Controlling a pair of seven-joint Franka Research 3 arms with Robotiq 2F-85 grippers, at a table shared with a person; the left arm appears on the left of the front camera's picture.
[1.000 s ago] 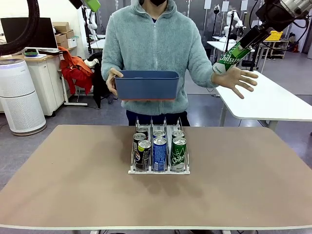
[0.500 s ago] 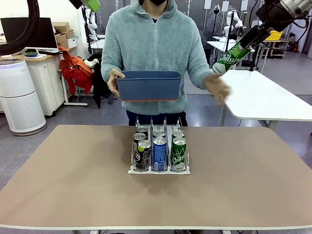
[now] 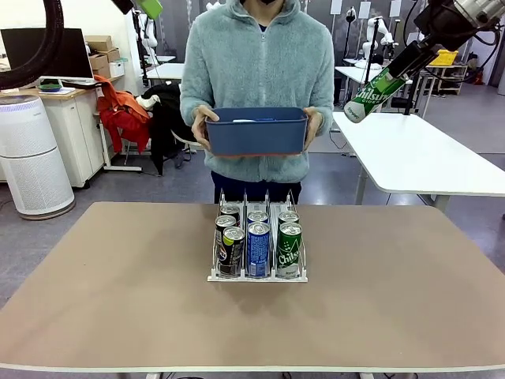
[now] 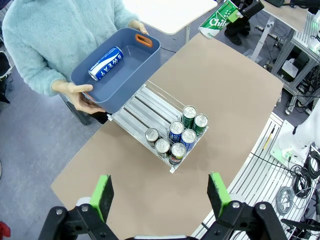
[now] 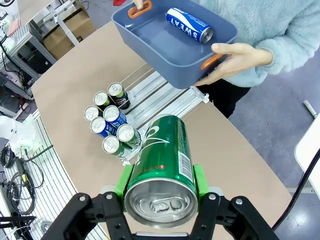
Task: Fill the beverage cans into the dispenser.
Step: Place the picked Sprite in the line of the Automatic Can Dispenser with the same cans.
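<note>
Holding green can [image 5: 160, 160], "Chilsu" | right gripper [image 5: 160, 182] | blue can [image 5: 189, 25], "SWEAT"

The front camera sits at the robot's edge of the tan rectangular table [image 3: 118, 316], looking down at a slant across it at the person [image 3: 256, 63]. Both wrist cameras hang high, looking steeply down from opposite sides; all three views share the clear-plastic wire can rack [image 3: 256, 249] and the dark blue plastic bin [image 3: 256, 130].
</note>
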